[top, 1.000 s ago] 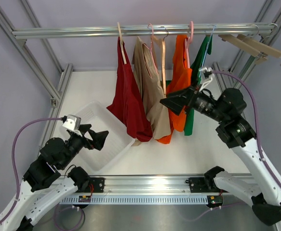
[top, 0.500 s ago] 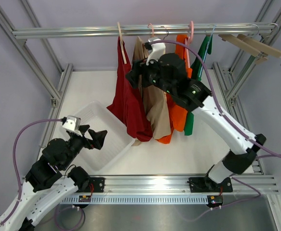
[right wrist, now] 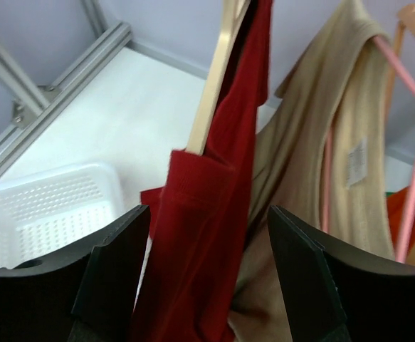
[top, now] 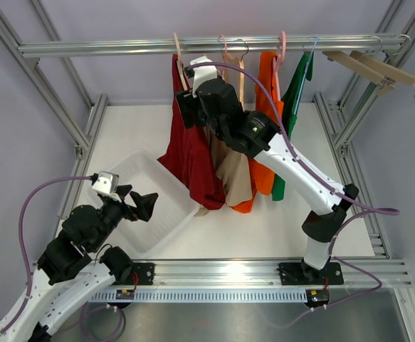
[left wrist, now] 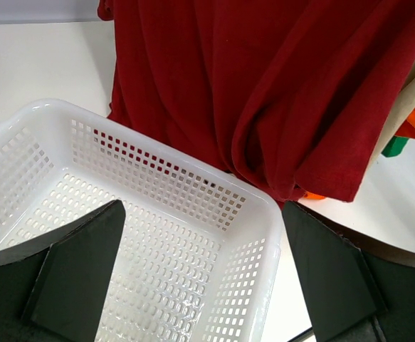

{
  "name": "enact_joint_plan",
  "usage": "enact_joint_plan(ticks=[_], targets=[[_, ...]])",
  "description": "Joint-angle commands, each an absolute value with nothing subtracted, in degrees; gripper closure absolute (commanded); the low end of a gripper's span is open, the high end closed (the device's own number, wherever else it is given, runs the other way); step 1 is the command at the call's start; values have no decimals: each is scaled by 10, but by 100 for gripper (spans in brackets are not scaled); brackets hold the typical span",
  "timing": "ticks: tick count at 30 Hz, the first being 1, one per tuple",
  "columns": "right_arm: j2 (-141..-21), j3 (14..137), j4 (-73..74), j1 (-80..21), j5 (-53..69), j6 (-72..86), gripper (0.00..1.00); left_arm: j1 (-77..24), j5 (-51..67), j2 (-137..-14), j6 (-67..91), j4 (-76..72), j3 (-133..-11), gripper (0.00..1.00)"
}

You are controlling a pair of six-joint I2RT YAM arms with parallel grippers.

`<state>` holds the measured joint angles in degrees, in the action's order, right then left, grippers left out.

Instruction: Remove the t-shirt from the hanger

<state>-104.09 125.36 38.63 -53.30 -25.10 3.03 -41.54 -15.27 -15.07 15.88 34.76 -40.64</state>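
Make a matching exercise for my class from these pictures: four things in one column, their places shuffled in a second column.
Things
1 red shirt
2 green shirt
3 basket
4 wooden hangers

Places
A on the table, left side
B rightmost shirt on the rail
C far right end of the rail, carrying nothing
D leftmost shirt on the rail

Pairs: 1-D, 2-B, 3-A, 4-C

Left end effector (left wrist: 203, 274) and right end effector (right wrist: 208, 274) gape.

A white counter (top: 136, 135) is seen at centre frame; it is enclosed by pale lilac walls (top: 22, 107); an aluminium rail (top: 107, 48) is mounted across the top; slanted struts (top: 58, 92) are fixed at upper left.
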Motion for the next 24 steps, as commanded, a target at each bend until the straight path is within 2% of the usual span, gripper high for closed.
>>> enact_joint_plan(ticks=[1, 9, 13, 20, 24], targets=[[-1048, 1300, 353, -539, -302, -34, 23, -412, -156, -146, 152, 329, -403, 1], [-1154, 1417, 311, -533, -296, -84, 26, -411, -155, -139, 152, 329, -402, 1], [-1201, 1499, 327, -512, -266, -74, 31, -411, -153, -134, 152, 330, -401, 1], [-1201, 1488, 284, -495, -236, -69, 38, -411, -148, -137, 152, 329, -402, 1], [-1216, 1500, 287, -489, -225, -62, 46, -411, -146, -138, 151, 330, -402, 1]])
